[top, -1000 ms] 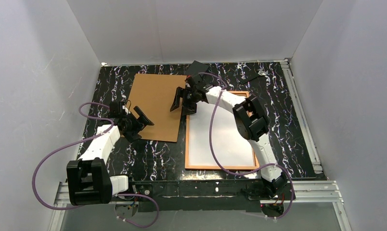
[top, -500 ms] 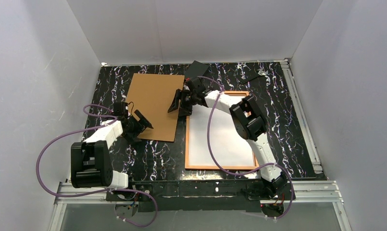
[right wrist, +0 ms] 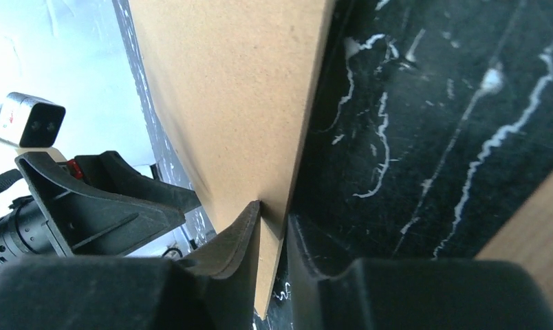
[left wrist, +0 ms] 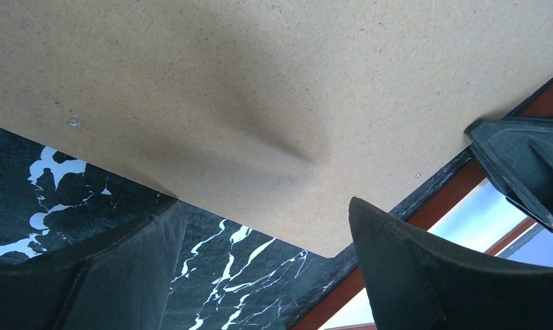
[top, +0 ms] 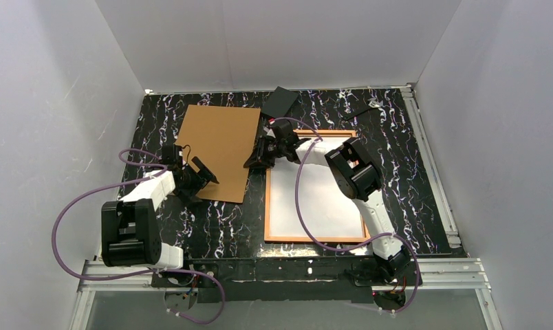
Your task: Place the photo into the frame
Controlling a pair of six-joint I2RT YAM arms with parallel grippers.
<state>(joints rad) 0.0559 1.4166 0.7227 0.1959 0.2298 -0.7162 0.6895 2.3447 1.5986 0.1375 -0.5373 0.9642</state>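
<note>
The frame point(top: 267, 206), thin and orange-bordered, lies flat right of centre. A plain white sheet point(top: 315, 196) fills it, seemingly the photo's back; no print shows. Left of it lies a brown cardboard board point(top: 215, 148). My right gripper point(top: 254, 160) is shut on the board's right edge; in the right wrist view the board point(right wrist: 239, 103) sits pinched between the right gripper's point(right wrist: 274, 227) jaws. My left gripper point(top: 197, 181) stands open over the board's near edge. From the left wrist, the left gripper point(left wrist: 267, 240) has bare table and the board's corner point(left wrist: 260, 82) between its fingers.
A small black flat piece point(top: 280, 102) lies at the back of the black marbled table point(top: 212, 227), and another dark item point(top: 360, 110) at the back right. White walls close in three sides. A metal rail point(top: 439, 268) runs along the near edge.
My right gripper has closed on the board's right edge and sunk lower. The board has slid and turned a little to the left. The left gripper stayed almost where it was, still open.
</note>
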